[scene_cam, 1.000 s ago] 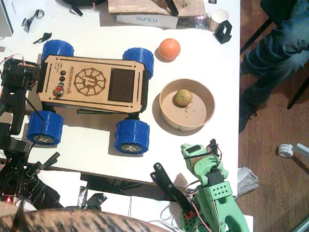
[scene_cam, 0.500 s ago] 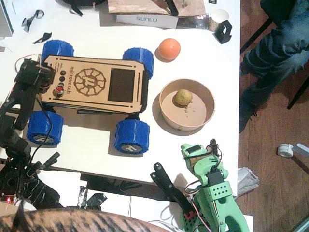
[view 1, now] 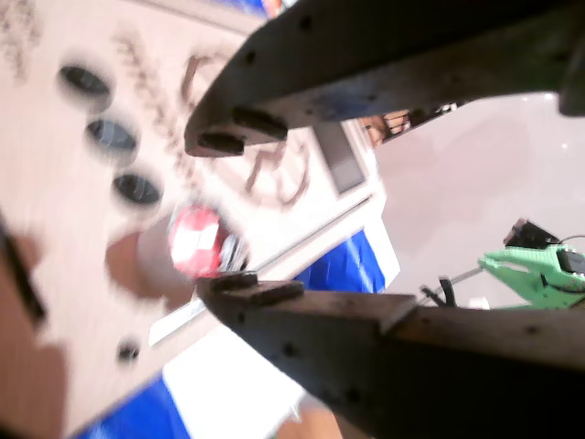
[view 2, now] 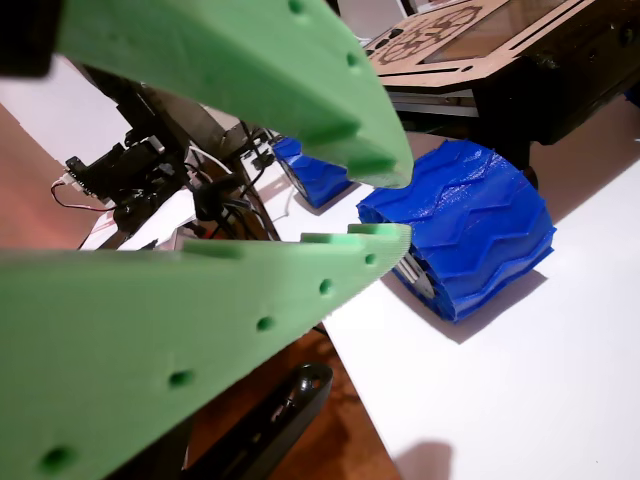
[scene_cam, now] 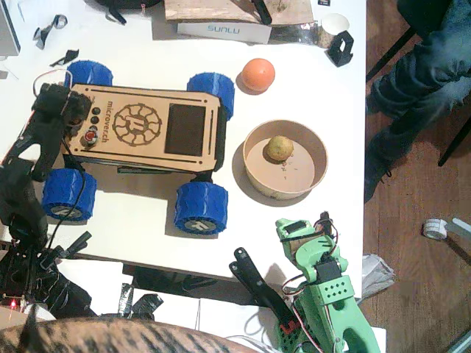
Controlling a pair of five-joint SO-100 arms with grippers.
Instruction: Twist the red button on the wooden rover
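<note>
In the fixed view, the rover (scene_cam: 140, 131) is seen on the white table (scene_cam: 294, 243), with the red button (scene_cam: 90, 137) at its left end below three black buttons (scene_cam: 96, 118). The left gripper (scene_cam: 70, 110) has been carried from off the rover's edge a second ago to over that end, so the approach seems nearly done; its jaw state cannot be told here. The green right arm (scene_cam: 324, 294) has not been moved.

In a wrist view, the left gripper (view 1: 219, 206) is shown open with nothing held; the button (view 1: 199, 242) lies blurred just beside the lower jaw tip, not yet clasped.

In the other wrist view, the right gripper (view 2: 390, 205) is seen slightly parted and empty, near a blue wheel (view 2: 465, 240)
</note>
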